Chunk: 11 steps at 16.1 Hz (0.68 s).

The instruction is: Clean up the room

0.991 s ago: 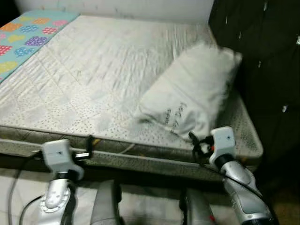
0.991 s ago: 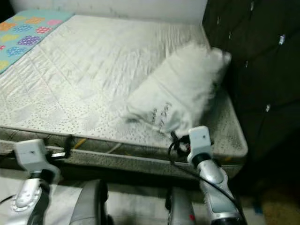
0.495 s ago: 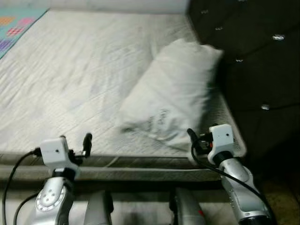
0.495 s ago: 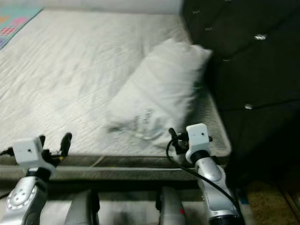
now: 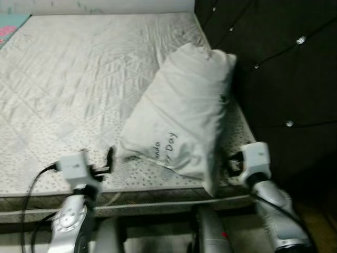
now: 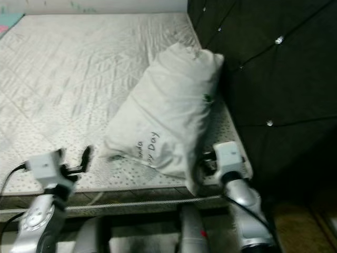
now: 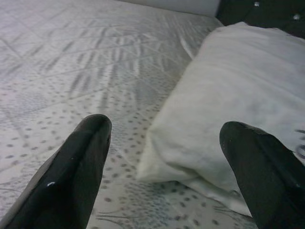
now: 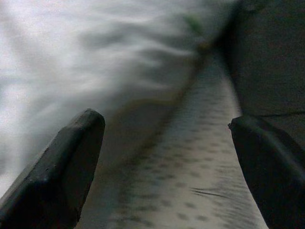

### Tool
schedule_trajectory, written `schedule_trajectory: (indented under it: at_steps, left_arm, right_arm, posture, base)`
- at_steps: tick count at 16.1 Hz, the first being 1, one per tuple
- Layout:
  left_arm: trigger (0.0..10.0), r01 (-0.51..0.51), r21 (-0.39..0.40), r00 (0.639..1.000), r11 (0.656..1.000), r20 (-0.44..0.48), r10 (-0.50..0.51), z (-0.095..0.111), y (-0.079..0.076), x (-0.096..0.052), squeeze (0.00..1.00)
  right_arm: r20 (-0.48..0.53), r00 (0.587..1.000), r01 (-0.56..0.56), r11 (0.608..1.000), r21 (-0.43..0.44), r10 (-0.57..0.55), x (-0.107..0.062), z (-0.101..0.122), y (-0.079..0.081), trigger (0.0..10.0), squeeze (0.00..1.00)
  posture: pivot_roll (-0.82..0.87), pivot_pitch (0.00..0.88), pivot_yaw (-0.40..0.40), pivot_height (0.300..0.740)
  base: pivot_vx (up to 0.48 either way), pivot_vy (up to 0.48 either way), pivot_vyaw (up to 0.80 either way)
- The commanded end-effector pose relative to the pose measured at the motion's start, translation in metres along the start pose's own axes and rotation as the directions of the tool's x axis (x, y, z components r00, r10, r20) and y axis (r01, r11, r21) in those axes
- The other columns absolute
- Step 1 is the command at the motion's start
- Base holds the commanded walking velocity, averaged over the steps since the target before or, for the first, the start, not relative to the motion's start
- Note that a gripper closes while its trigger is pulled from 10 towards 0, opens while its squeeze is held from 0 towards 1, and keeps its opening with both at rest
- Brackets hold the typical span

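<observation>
Your view has swung right and closer since a second ago, both end effectors now up at the mattress (image 5: 79,79) edge, left end effector (image 7: 164,143) spread wide, empty, at the white pillow's (image 5: 181,113) near corner, right end effector (image 8: 167,143) wide open, empty, between pillow and dark headboard (image 5: 279,68)

A white pillow (image 6: 166,118) with printed lettering lies slantwise on the bare quilted mattress (image 6: 79,68), its far end just beside the dark tufted headboard (image 6: 268,68). The left end effector (image 6: 73,158) hovers near the pillow's near-left corner, over the mattress edge. The right end effector (image 6: 206,164) sits at the pillow's near-right corner, close to the headboard.
</observation>
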<state>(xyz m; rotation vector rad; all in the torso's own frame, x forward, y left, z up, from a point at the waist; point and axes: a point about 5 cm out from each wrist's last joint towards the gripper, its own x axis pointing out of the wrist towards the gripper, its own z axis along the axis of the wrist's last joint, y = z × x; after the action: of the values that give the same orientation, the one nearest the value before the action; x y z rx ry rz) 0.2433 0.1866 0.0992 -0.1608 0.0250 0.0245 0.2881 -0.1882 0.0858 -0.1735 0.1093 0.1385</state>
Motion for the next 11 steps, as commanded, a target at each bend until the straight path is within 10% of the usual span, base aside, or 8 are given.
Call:
schedule_trajectory:
  at_steps: [1,11]
  left_arm:
    - [10.0,-0.039,0.024,0.999,0.999,-0.019,0.039,-0.001,0.011,-0.005,0.00]
    - [10.0,0.058,0.039,0.994,0.998,-0.100,-0.054,-0.009,0.000,-0.002,0.00]
  right_arm:
    - [0.003,1.000,-0.010,1.000,0.005,0.010,0.000,0.000,0.005,10.0,0.00]
    - [-0.081,0.975,-0.204,0.978,0.033,0.206,0.034,0.007,0.016,10.0,0.00]
  posture:
    - [-0.13,0.130,-0.022,0.591]
    - [-0.12,0.122,-0.011,0.591]
  base:
    - [0.000,0.000,0.00]
    - [0.000,0.000,0.00]
